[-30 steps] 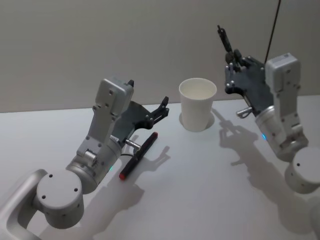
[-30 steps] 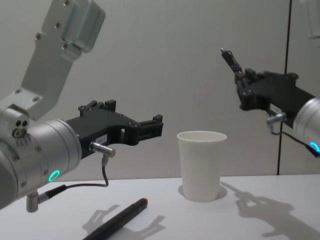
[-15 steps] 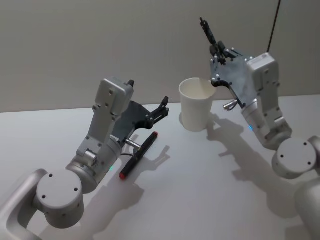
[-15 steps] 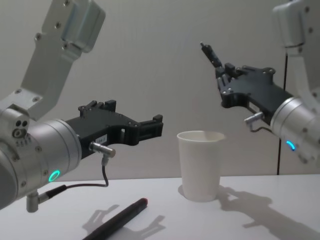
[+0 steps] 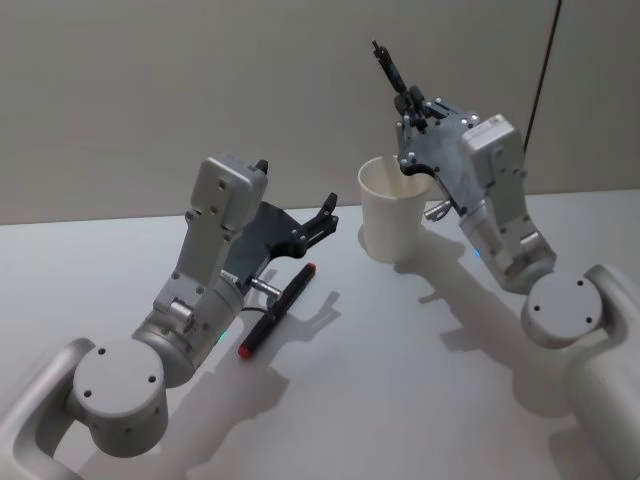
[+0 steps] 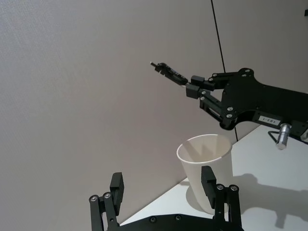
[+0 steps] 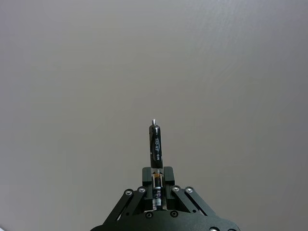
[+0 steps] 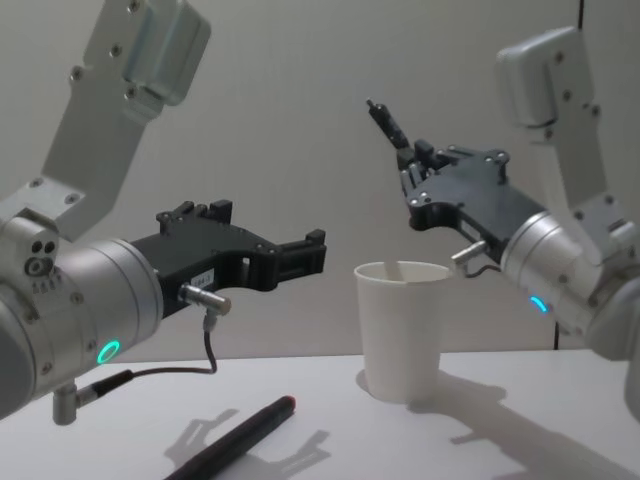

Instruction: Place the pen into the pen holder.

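Right gripper sat above the right side of the plain white tapered paper cup's rim. Its fingers pinched the low end of a slim black pen with a silver tip. Most of the pen stuck up past the fingers, tilted up and left, so it was in the air and not yet in the cup. The cup stood upright on the white table, far centre.

Left gripper hung on the left with fingers spread and nothing between them. It was above a second black pen with red ends, which lay flat on the table, near-left of the cup.

Judgement: the step was lining up for the drop. To do it well, the wrist likely had to swing so the pen's long free part pointed down into the mouth. It should centre over the opening and go in low before the fingers part. The cup looked light, so a knock on the rim could tip it.
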Motion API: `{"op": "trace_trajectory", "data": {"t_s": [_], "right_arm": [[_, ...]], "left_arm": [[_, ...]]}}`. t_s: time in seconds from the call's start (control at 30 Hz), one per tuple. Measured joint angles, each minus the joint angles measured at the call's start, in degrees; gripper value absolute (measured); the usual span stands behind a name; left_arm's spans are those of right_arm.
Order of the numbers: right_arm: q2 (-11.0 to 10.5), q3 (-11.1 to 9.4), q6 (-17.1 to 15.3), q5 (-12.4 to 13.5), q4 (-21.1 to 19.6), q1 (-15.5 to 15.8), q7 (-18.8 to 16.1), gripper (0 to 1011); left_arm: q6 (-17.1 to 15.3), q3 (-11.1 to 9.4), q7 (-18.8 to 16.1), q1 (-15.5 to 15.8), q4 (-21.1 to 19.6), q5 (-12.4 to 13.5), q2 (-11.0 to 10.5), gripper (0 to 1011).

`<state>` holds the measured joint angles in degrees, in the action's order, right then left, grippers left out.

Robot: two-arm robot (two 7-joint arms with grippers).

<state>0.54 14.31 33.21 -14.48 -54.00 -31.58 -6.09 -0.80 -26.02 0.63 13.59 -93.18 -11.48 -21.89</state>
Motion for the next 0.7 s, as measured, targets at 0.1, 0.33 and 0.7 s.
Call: {"op": "trace_trajectory", "data": {"t_s": [0.1,0.33,0.7], "right_arm": [[0.5,0.3,1.4,-0.4,2.6,-1.3,0.2,132],[1.6,0.9,4.3,-0.9,8.5,-4.0,0.7,131],[3.2,1.6,8.5,-1.1,17.9,-8.1,1.5,131]], "left_arm": [[0.0,0.0,0.0,0.0,0.0,0.0,0.0,1001],[0.0,0.0,0.0,0.0,0.0,0.0,0.0,1001],[0.0,0.0,0.0,0.0,0.0,0.0,0.0,1001]]}}
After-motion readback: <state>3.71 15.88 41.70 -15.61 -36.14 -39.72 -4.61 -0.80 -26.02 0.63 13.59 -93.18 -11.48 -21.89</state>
